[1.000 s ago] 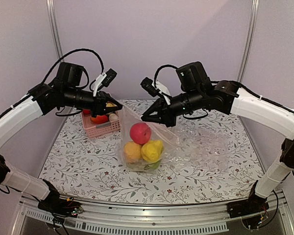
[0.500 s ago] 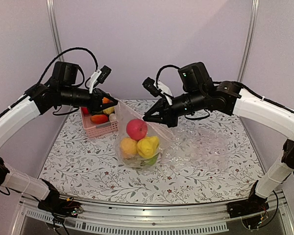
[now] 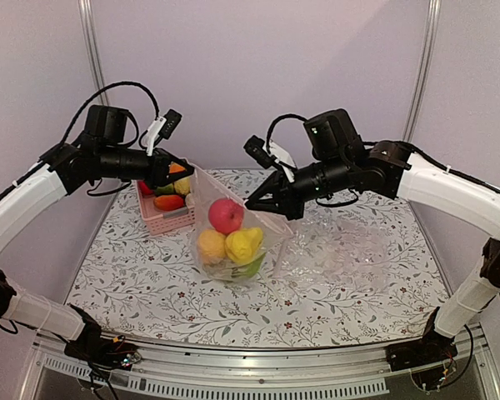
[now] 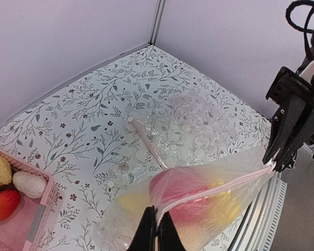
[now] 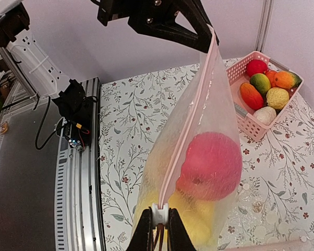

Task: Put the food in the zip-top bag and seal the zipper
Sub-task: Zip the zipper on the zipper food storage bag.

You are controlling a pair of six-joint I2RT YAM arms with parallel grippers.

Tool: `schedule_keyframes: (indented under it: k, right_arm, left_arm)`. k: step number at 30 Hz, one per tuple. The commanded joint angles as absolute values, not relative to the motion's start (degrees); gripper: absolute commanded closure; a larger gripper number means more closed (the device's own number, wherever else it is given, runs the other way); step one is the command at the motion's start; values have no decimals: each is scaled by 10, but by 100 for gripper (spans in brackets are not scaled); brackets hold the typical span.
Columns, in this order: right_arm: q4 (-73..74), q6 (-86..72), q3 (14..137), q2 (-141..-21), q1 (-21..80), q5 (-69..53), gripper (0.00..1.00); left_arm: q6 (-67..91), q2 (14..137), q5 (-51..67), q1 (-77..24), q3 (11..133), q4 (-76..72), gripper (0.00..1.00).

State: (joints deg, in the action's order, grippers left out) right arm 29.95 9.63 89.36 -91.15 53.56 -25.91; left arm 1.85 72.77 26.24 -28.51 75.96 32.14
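The zip-top bag (image 3: 233,242) hangs in the air between my two grippers, its bottom just above the table. Inside it sit a red fruit (image 3: 226,215), two yellow ones (image 3: 243,244) and something green. My left gripper (image 3: 189,169) is shut on the bag's left top corner (image 4: 165,209). The pale pink zipper (image 5: 191,120) runs taut from there to my right gripper (image 3: 252,202), which is shut on the zipper's small white slider (image 5: 160,214). More food (image 5: 261,86) lies in the pink basket (image 3: 171,218) behind the left gripper.
A larger, crinkled clear bag (image 3: 342,242) lies flat on the flowered table (image 3: 133,283) to the right of the hanging bag. The pink basket stands at the back left near the wall. Metal rails (image 5: 78,172) run along the table's near edge.
My left gripper and the hanging bag have shifted left and slightly up. The fruit inside has swung left with it. Neither grip has changed.
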Motion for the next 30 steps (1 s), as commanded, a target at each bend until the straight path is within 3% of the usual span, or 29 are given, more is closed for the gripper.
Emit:
schedule_keyframes:
  k: [1,30]
  right_arm:
    - [386,89,877,-879,540,-285,100]
    - [386,85,857,-867,540,-266,100]
  left_arm:
    - [34,711,167,-236,759,264,100]
    - [65,712,136,-174,750,251,100]
